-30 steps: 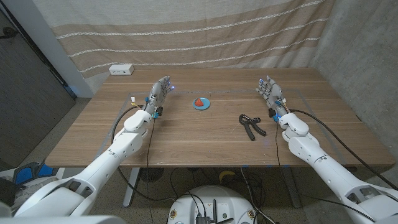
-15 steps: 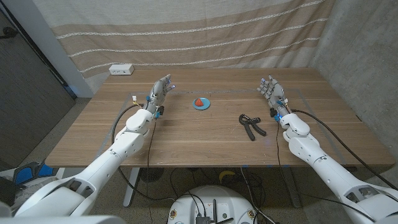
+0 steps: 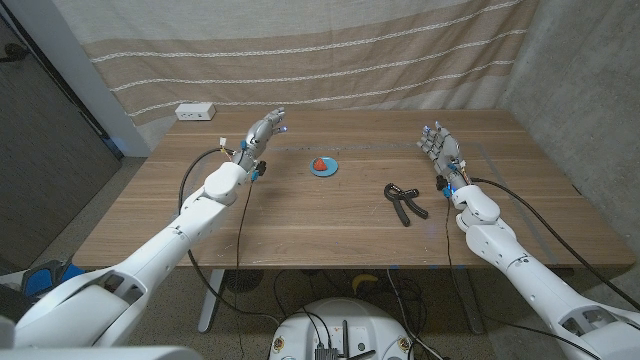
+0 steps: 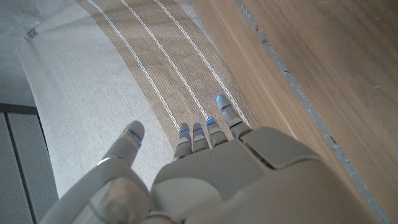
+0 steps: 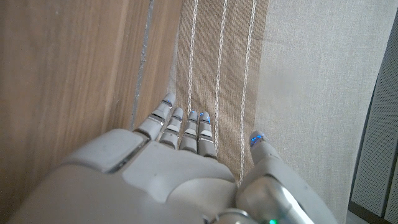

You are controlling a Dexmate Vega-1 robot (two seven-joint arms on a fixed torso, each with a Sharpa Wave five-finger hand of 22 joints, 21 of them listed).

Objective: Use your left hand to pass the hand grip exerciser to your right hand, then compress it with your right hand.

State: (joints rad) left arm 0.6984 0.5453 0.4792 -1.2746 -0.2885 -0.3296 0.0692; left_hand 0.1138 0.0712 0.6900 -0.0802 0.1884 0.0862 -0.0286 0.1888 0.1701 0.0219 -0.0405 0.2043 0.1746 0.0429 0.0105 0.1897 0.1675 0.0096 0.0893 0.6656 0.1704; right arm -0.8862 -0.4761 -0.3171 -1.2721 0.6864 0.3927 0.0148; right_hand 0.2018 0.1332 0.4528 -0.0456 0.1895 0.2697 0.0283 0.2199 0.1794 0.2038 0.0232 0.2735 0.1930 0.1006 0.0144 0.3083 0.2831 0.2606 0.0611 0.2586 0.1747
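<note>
Hand grip exerciser (image 3: 405,201) lies on table (image 3: 300,220), just inward of right hand (image 3: 438,148), well apart from left hand (image 3: 260,134). Both hands empty, fingers apart. Likely light, rigid handles, stiff spring; best grasped across both handles.

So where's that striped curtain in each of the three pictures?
Head view: the striped curtain hangs behind the wooden table's far edge.
Left wrist view: past the left hand, beside the table.
Right wrist view: past the right hand, beside the table.
Shared landmark: the table's far edge.
</note>
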